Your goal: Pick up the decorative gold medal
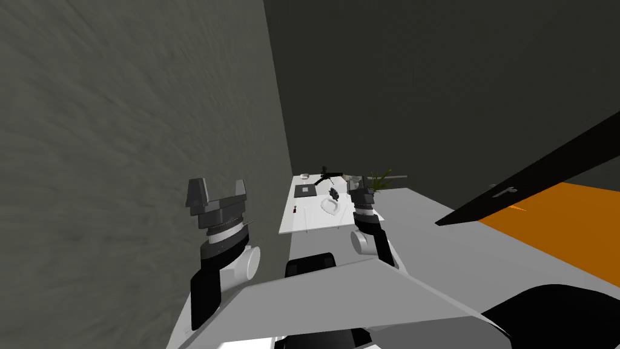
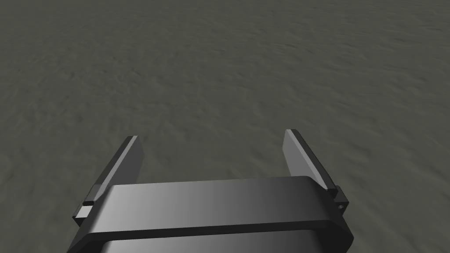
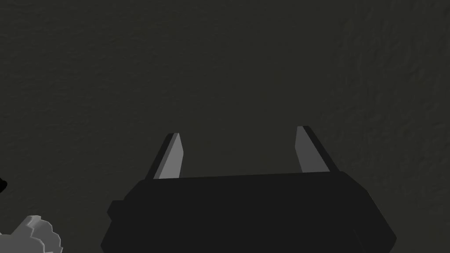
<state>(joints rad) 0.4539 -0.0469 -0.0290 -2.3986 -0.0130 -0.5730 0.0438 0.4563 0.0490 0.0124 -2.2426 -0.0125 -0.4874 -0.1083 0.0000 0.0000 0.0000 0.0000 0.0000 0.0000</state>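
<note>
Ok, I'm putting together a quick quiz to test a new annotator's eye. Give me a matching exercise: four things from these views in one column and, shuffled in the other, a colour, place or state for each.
Things:
1. left gripper
2. table
3. plant
4. floor patch at the far right

Descriptions:
A. orange
B. open, close to the grey wall
C. white, with small things lying on it
D. green, at the table's far end

Pairs: 1-B; 2-C; 3-D; 4-A
</note>
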